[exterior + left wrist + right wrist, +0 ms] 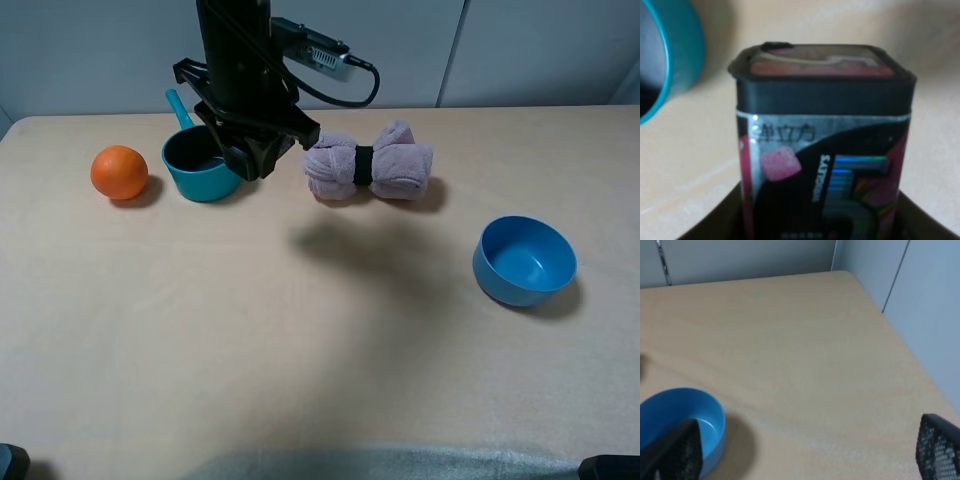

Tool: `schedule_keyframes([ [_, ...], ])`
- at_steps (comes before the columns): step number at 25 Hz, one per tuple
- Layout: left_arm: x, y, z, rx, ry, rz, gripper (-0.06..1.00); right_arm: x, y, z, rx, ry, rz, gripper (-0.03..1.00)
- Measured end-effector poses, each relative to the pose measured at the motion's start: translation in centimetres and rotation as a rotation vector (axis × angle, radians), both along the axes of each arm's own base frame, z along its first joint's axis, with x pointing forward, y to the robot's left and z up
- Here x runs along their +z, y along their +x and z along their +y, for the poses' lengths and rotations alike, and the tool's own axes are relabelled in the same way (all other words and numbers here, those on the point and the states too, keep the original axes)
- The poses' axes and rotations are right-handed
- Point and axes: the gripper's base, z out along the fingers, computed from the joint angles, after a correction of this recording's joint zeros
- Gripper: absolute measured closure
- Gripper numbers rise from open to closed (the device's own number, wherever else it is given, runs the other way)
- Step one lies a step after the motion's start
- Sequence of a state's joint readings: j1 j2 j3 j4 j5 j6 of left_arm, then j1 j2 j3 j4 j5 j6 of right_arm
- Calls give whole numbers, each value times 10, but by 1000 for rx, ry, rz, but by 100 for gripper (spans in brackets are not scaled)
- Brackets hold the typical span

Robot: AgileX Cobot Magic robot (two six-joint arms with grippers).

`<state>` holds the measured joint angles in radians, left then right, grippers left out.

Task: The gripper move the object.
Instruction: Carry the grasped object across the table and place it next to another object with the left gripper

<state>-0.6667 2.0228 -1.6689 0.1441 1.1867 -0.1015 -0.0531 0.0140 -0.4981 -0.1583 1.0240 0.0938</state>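
small black rounded box [822, 125], pink-red label with shiny 5, clamped in left gripper [250, 160]

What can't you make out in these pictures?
Left wrist view: the box is cut off at the picture's edge; its small print is blurred.
High view: the box is lost against the dark left gripper.
Right wrist view: the blue bowl runs off the edge.

On the beige tabletop [300, 380], 4 through 9 o'clock lies open. Obstacles: a round orange fruit [119, 172] at 10, a teal handled pot [200, 165] at 11, a lilac rolled towel [368, 162] with a black band at 12, and a blue plastic bowl [525, 262] at 3. The black claw gripper [255, 165], clamped on a small black box [825, 150], hangs over the gap between pot and towel.
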Motion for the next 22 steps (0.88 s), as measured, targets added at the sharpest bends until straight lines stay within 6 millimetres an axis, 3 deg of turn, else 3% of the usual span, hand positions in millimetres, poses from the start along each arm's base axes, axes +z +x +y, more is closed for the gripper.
schedule_keyframes([
  [14,-25,-28,40,33,82,106,41,0,0,0,0,0,0,32],
  [22,-55,-40,56,39,74,118,41,0,0,0,0,0,0,32],
])
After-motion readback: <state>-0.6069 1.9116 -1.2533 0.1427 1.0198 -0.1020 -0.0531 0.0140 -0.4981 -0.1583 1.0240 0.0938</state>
